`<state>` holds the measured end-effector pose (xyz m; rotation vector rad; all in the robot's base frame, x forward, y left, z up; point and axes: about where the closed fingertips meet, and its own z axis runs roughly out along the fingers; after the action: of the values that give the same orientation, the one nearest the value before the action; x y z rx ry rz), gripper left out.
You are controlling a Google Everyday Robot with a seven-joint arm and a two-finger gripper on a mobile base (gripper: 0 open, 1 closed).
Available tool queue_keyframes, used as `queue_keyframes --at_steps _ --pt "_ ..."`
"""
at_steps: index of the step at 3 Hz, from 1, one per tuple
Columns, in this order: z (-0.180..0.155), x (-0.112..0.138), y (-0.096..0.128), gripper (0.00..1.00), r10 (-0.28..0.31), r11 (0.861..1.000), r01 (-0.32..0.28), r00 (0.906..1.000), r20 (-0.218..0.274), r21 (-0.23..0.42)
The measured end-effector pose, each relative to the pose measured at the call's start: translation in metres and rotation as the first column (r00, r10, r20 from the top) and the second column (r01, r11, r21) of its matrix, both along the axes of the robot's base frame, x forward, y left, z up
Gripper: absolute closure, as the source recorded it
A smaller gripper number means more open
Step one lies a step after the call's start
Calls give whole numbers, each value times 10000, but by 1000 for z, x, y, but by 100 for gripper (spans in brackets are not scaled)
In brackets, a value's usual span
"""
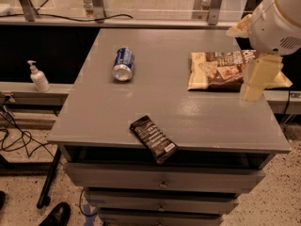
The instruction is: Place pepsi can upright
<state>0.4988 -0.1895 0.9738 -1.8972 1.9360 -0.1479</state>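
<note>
The pepsi can (123,64), dark blue with a silver end, lies on its side at the back left of the grey cabinet top (108,117), with its silver end facing the front. My gripper (256,76) hangs from the white arm at the right edge of the camera view, over the right end of a snack bag and far to the right of the can. It holds nothing that I can see.
A tan and brown snack bag (218,69) lies flat at the back right. A flat black wrapper (154,139) overhangs the front edge. A pump bottle (37,76) stands on a lower ledge to the left. Drawers sit below, with cables on the floor at left.
</note>
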Motion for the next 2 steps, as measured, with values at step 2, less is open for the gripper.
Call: queue_keyframes --at_steps 2 --pt "-11 72 59 0 3382 9406 -3290 9292 1493 -835"
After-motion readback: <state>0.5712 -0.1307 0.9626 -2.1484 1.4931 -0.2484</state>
